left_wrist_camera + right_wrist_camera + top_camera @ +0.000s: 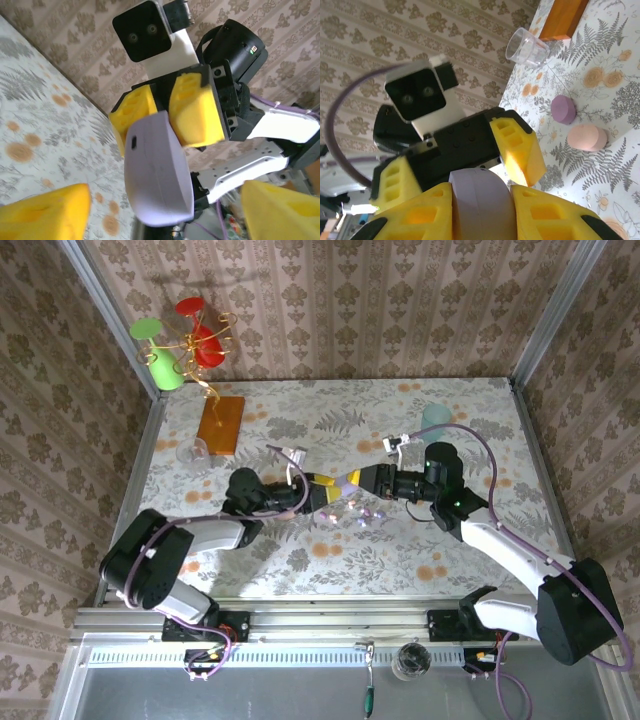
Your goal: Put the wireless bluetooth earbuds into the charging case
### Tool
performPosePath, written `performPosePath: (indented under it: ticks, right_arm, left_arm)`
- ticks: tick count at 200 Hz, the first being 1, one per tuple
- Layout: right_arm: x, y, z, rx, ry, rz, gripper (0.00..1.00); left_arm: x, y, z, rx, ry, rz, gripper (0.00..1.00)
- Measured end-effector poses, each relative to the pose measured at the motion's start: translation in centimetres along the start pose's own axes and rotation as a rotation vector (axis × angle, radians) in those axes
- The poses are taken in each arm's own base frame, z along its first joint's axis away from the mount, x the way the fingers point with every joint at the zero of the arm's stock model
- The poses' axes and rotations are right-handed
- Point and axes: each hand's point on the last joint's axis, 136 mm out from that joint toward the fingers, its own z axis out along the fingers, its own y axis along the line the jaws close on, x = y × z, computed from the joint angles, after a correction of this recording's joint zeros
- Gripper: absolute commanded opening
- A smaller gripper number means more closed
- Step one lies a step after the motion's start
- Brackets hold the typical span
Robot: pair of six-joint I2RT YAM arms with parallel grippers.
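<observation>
Our left gripper stands released, fingers spread wide. Above the table, the lilac case is clamped in our right gripper. We judge insertion not begun; the earbuds are too small to pick out.

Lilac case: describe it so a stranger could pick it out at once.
Start at the middle of the floral table. There the right gripper clamps a smooth, pebble-shaped lilac case. Unlike the pink case and purple case lying on the cloth, it is held in the air.
</observation>
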Motion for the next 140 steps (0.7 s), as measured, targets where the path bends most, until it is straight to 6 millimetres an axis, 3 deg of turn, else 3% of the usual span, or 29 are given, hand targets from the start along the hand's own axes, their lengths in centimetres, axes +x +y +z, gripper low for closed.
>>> performPosePath:
  ticks: [42,83,117,140]
  right_arm:
    - [-1.8,0.2,0.0,0.011,-0.053,0.139,0.16]
    - [-3.1,1.0,0.0,-0.037,-0.097,0.225,0.12]
    - [-3.9,2.1,0.1,-0.104,-0.121,0.262,0.07]
    - [-3.8,2.6,0.2,-0.122,-0.114,0.278,0.03]
  left_arm:
    - [-2.2,-2.1,-1.1,-0.048,-0.125,0.407,0.98]
    - [-3.3,-0.2,-1.8,-0.195,-0.186,0.689,0.95]
    - [-3.7,1.6,-1.5,-0.257,-0.176,0.797,0.90]
    - [-4.3,1.7,-1.0,-0.255,-0.172,0.847,0.85]
